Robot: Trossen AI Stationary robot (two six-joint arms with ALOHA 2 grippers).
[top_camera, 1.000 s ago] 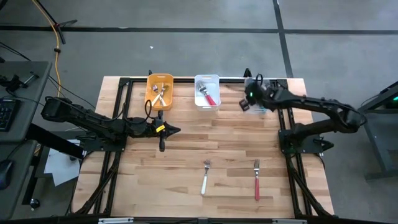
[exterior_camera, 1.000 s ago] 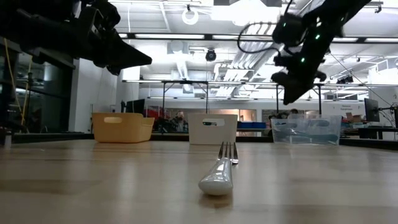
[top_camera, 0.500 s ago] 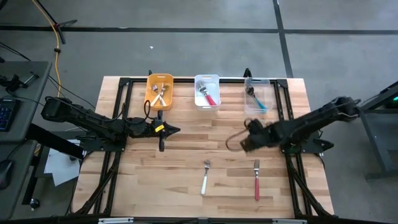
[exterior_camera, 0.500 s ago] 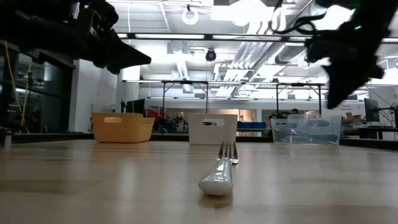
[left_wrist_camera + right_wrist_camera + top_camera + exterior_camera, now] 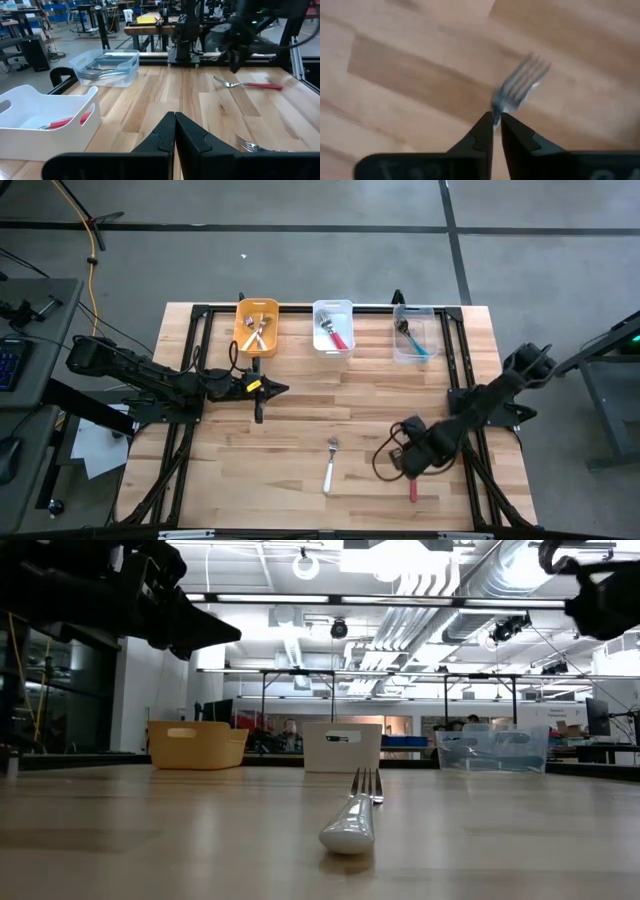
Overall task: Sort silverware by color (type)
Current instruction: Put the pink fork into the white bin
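A red-handled fork [image 5: 413, 489] lies flat on the table near its right front, its head [image 5: 520, 82] toward the far edge. My right gripper [image 5: 411, 462] hangs just above the fork's neck and points straight down. A narrow gap separates its fingers, and it touches nothing that I can see. In the left wrist view this gripper [image 5: 234, 66] stands clear above the red fork [image 5: 250, 85]. A white-handled fork [image 5: 329, 468] lies flat near the middle front. My left gripper [image 5: 285, 389] hovers shut and holds nothing, left of centre.
Three bins stand along the far edge. The yellow bin [image 5: 241, 330] holds several forks, the white bin [image 5: 319, 332] a red-handled one, and the clear bin [image 5: 398, 340] a teal-handled one. Bare wood lies between the bins and the two forks.
My right gripper has swung from above the clear bin toward the table's near edge, turning as it went. It now hangs over the red-handled fork. Neither fork on the table has moved.
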